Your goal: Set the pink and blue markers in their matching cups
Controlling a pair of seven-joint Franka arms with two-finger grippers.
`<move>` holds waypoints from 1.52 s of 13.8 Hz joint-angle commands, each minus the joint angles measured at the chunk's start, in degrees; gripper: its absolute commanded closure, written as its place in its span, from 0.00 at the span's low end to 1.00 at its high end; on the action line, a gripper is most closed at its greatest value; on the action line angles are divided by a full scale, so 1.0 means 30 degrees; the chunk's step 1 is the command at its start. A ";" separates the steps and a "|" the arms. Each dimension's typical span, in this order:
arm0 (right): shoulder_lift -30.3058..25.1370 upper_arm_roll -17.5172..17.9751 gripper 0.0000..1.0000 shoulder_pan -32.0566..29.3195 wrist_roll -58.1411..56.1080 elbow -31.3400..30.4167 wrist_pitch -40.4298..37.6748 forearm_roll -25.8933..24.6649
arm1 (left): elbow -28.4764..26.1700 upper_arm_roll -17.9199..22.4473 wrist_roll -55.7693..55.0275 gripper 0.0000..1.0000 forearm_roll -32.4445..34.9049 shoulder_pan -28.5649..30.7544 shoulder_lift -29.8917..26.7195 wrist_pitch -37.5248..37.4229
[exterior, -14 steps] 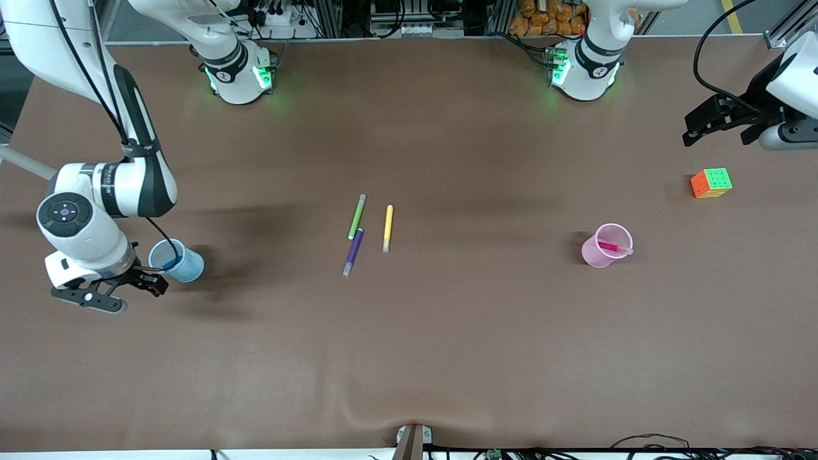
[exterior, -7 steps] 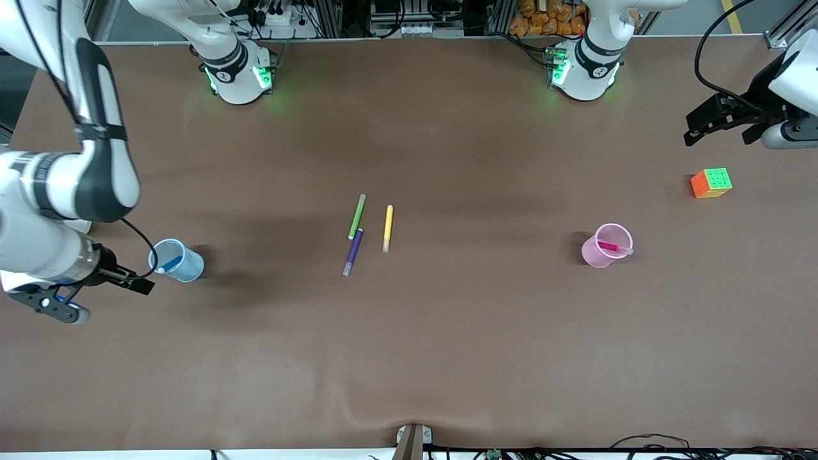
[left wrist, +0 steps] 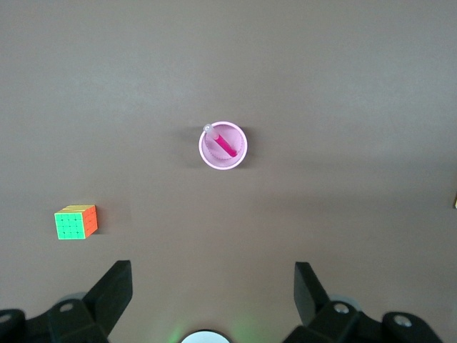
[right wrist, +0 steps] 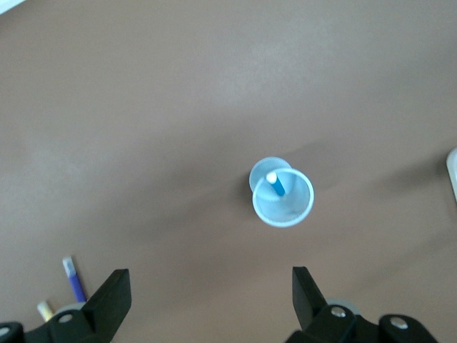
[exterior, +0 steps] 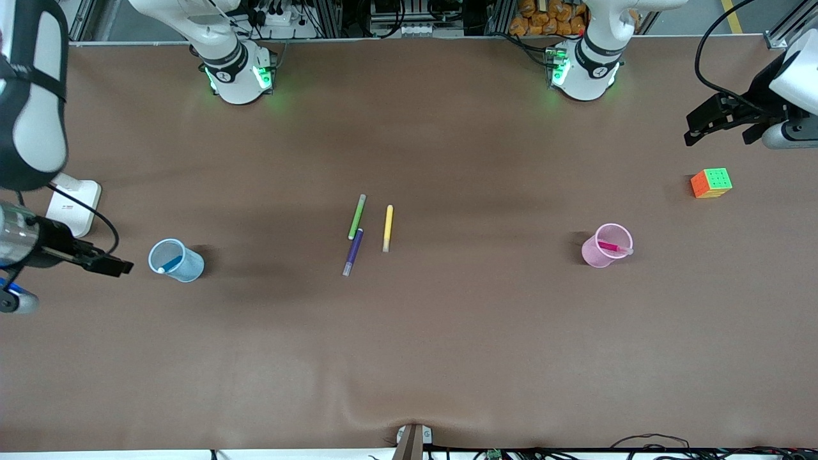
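- At the right arm's end of the table, my right gripper (exterior: 70,259) hangs in the air just beside the blue cup (exterior: 176,260), fingers spread wide, nothing in them.
- The blue marker (right wrist: 275,184) is standing in that blue cup, whitish tip up and leaning on the rim.
- Up at the left arm's end, my left gripper (exterior: 722,121) sits high over the table edge, jaws wide apart and empty too. That arm's just waiting.
- The pink marker (exterior: 613,246) is inside the pink cup (exterior: 604,246), slanted across it with the pale cap poking over the rim.
- Mid-table, between the cups, lie a green marker (exterior: 356,216), a purple marker (exterior: 353,252) and a yellow marker (exterior: 387,227).
- A colourful cube (exterior: 710,183) sits near the left gripper, farther from the front camera than the pink cup.
- A white stand (exterior: 73,203) is near the blue cup.
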 commanded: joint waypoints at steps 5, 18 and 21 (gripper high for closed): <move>-0.0602 0.0183 0.00 -0.0274 -0.1693 0.2605 -0.2705 0.0316 | 0.0201 0.0003 -0.0046 0.00 -0.0275 -0.0020 -0.0036 -0.0235; -0.8420 0.0241 0.00 0.0928 -0.9396 -0.5143 -0.2044 -0.2263 | 0.0114 -0.0115 0.0041 0.00 -0.0275 0.0009 -0.0065 -0.0264; -0.8426 0.0125 0.00 0.0753 -1.0155 -0.5243 -0.1803 -0.2234 | 0.0114 -0.0115 0.0041 0.00 -0.0275 0.0009 -0.0036 -0.0264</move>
